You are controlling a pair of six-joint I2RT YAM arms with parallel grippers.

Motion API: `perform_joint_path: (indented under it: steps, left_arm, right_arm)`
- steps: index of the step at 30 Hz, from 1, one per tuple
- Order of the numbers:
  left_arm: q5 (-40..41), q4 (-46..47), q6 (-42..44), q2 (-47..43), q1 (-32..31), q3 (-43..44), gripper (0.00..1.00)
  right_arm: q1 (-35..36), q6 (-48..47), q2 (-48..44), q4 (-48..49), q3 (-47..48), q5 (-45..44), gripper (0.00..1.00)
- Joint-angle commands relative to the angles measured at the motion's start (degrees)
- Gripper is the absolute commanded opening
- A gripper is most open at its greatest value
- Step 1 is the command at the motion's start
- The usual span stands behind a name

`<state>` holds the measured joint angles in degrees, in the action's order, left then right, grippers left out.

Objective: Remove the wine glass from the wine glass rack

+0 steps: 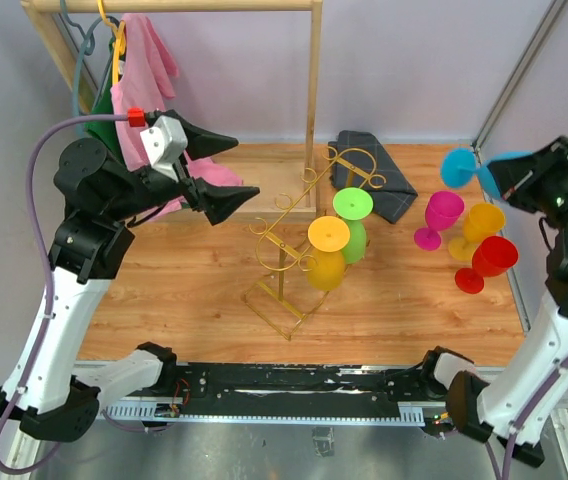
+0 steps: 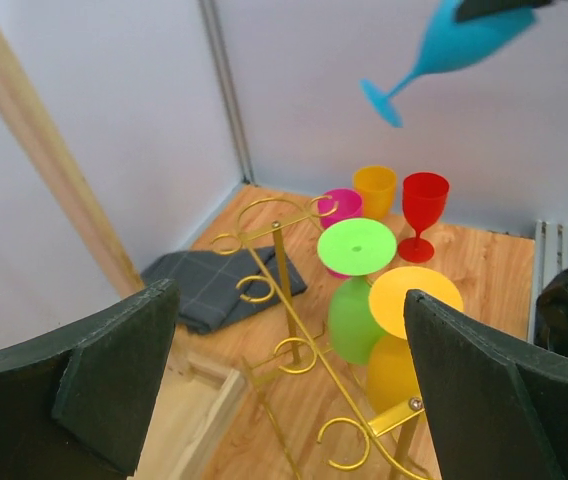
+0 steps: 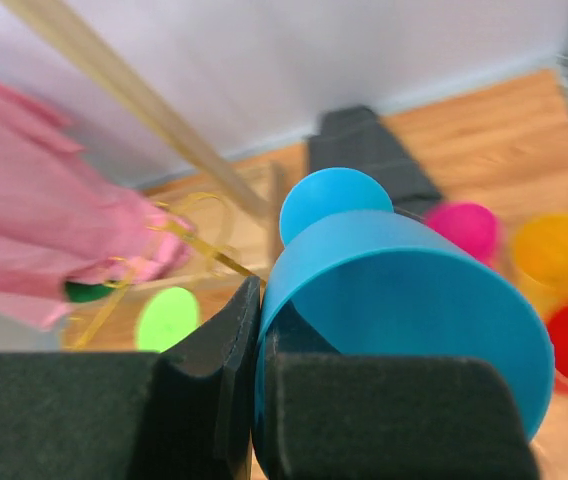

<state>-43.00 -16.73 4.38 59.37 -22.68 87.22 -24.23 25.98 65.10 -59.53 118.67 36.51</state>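
Bright, even, diffuse light from above in all three views, no hard glare. Top view is sharp except for the moving right gripper; the table (image 1: 164, 290) carries only faint, soft shadows under the standing glasses (image 1: 469, 240) and the wine glass rack (image 1: 294, 250).

Left wrist view: mid-scene in focus and colours saturated. The left gripper (image 2: 289, 295) reads dark and a bit soft close to the lens.

Right wrist view is soft in the background. The blue wine glass (image 3: 404, 300) fills the near field fairly sharp; pink cloth (image 3: 44, 190) on the left and the far glasses are blurred. The right gripper (image 3: 259, 340) is near black, with little surface detail.
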Motion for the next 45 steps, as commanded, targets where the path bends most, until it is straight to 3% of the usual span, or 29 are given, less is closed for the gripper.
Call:
perform_joint_path:
  steps: [1, 10, 17, 26, 45]
  left_arm:
    - [8.31, -3.5, -4.21, 0.9, -0.17, 2.6, 0.99]
    - [9.88, -4.36, -7.23, 3.5, -0.18, 3.02, 0.98]
    - [8.65, -4.38, -7.71, 3.7, -0.19, 2.62, 0.96]
    - [9.54, -6.24, -8.06, 4.08, -0.19, 3.93, 0.94]
    - [12.06, -10.22, -5.8, 3.27, -0.18, 4.83, 0.92]
  right_arm:
    - [-1.0, -11.37, -4.87, -8.56, -6.73, -18.29, 0.01]
    - [-0.35, -14.34, -15.08, -6.42, -30.2, -24.4, 0.01]
    - [2.75, -12.54, -18.42, -0.62, -41.18, -27.41, 0.01]
    - [29.04, -6.7, -12.01, 4.71, -45.27, -49.42, 0.01]
    - [29.86, -5.15, -0.95, 21.67, -59.73, -49.81, 0.01]
